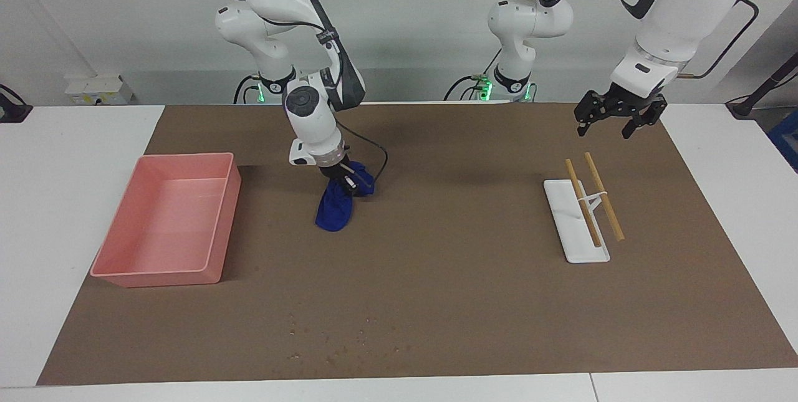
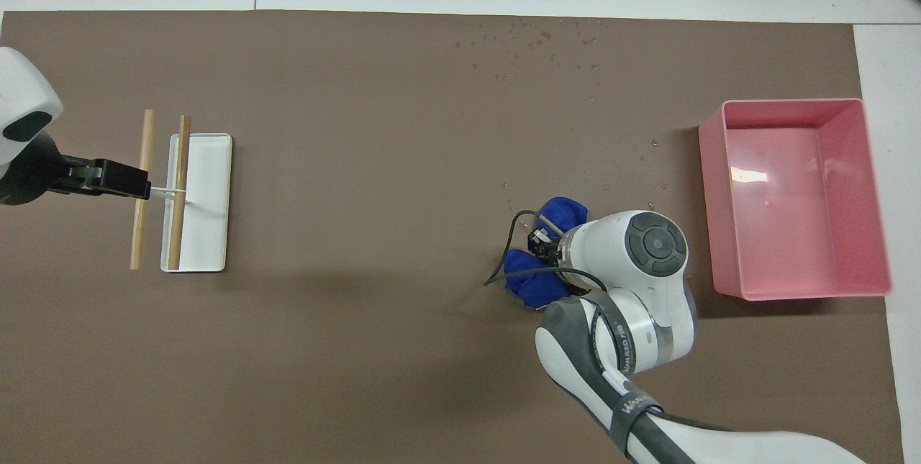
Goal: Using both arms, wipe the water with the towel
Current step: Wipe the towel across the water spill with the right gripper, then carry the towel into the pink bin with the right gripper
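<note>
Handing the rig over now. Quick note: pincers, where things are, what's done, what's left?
Right pincer: shut on the towel, which hangs from it down to the mat, beside the pink tray.
Left pincer: open, holding nothing, waiting over the mat near the white stand with two wooden sticks.
Water: droplets scattered on the mat edge farthest from the robots, with some close by the towel.
Done: towel gripped.
Left: wipe up the droplets still on the mat; the left arm has no part yet.

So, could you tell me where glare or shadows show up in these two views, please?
Overhead view: a bright glare patch on the glossy floor of the pink plastic tray. Facing view: a soft shadow on the brown table mat beside that tray's wall; nothing there looks washed out.
</note>
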